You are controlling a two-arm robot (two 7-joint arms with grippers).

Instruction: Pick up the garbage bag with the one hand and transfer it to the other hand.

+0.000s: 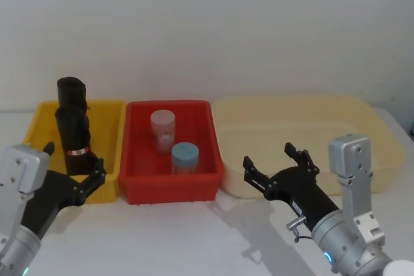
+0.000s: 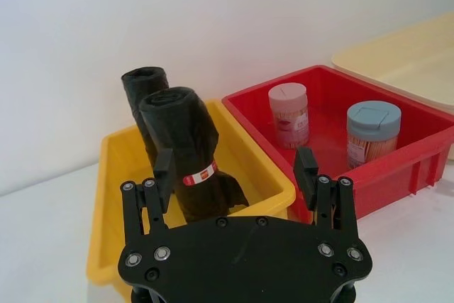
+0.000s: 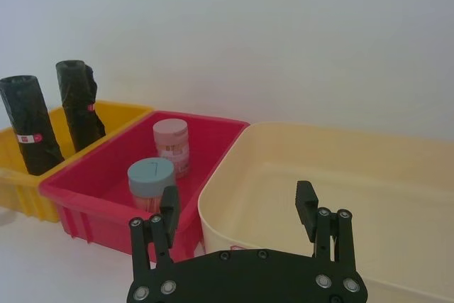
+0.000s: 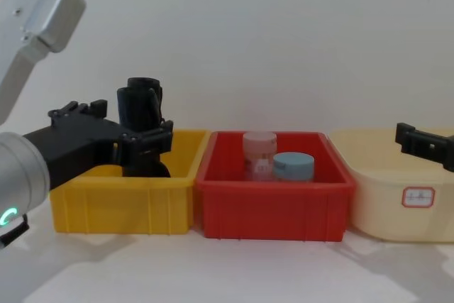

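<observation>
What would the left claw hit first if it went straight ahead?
Most likely the garbage bag, the red-labelled roll standing in the yellow bin. The open left gripper seems to sit above the bin's front wall, though depth is unclear.

In chest view, the left claw [image 4: 117, 122] and yellow bin [image 4: 120, 204] hide the lower half of the garbage bag [image 4: 135, 104]; the edge crops the right claw [image 4: 424, 143].

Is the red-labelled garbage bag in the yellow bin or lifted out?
In the bin: the garbage bag stands, slightly tilted, inside the yellow bin; the left hand near it is open.
</observation>
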